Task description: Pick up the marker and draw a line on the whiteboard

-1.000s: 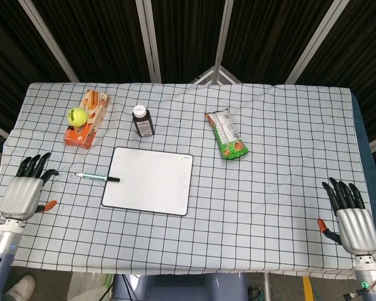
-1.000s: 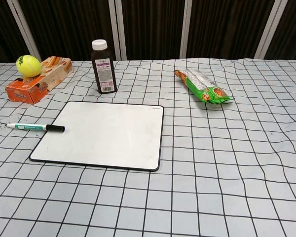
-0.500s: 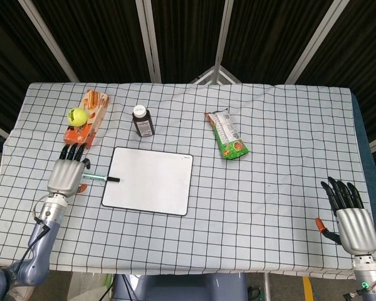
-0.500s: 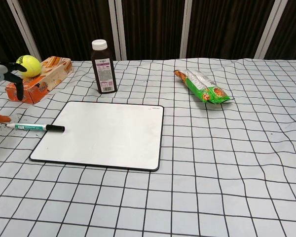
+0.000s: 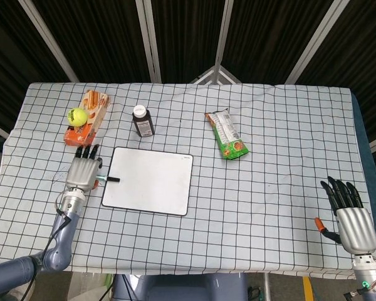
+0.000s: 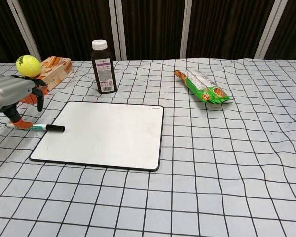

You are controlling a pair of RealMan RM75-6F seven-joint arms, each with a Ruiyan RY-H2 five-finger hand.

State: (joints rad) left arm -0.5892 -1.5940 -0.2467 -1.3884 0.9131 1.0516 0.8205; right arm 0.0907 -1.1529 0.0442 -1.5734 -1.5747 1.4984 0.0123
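The marker (image 6: 43,128), green-barrelled with a black cap, lies on the checked cloth with its cap just over the left edge of the whiteboard (image 6: 103,133). In the head view only the marker's cap end (image 5: 112,179) shows beside the whiteboard (image 5: 150,180). My left hand (image 5: 83,170) hovers over the marker's barrel with fingers stretched forward and apart. From the chest view, the left hand (image 6: 14,95) has its orange thumb tip down beside the marker's tail, holding nothing. My right hand (image 5: 348,217) hovers open at the table's near right corner, far from the board.
A tennis ball (image 5: 76,116) sits on an orange box (image 5: 88,120) just beyond my left hand. A dark bottle (image 5: 143,121) stands behind the whiteboard. A green snack bag (image 5: 226,134) lies to the back right.
My left hand has moved right and forward from the table's left edge to above the marker. The marker, the board and the right hand have stayed put.
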